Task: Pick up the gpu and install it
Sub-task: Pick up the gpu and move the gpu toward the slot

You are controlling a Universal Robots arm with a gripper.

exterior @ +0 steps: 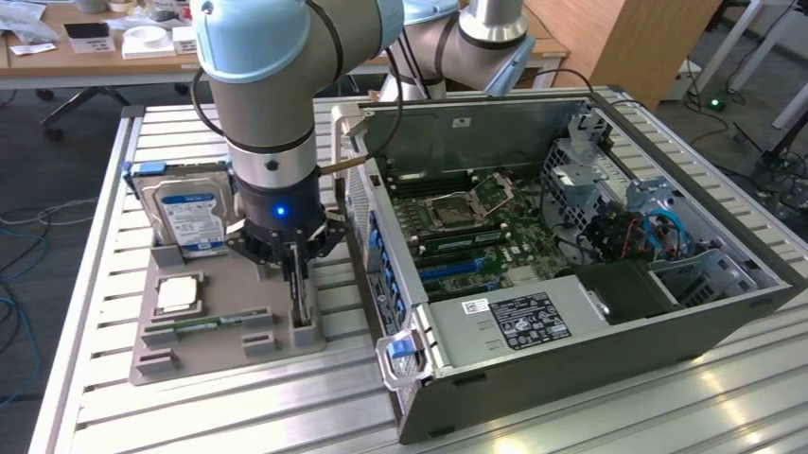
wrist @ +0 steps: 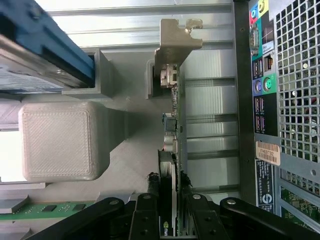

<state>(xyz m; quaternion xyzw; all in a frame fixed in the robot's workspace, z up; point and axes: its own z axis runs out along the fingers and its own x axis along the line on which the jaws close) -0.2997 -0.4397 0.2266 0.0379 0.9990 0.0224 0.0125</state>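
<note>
The gpu [exterior: 301, 305] stands on edge in a slot of the grey holder tray [exterior: 240, 364], just beside the open computer case [exterior: 606, 312]. My gripper [exterior: 297, 270] hangs straight down over it. In the wrist view the card [wrist: 172, 125] runs away from me to its silver bracket [wrist: 172, 42] at the far end. The gripper [wrist: 169, 177] straddles the near end, and its black fingers [wrist: 150, 210] lie against both faces of the card, shut on it. The card still rests in its slot.
A hard drive [exterior: 189, 213] with a blue-white label stands at the tray's back. A processor [exterior: 177, 295] and a green memory stick [exterior: 208, 323] lie on the tray. The case's motherboard [exterior: 467, 227] is exposed, and its rear panel [wrist: 285, 100] is close beside the card.
</note>
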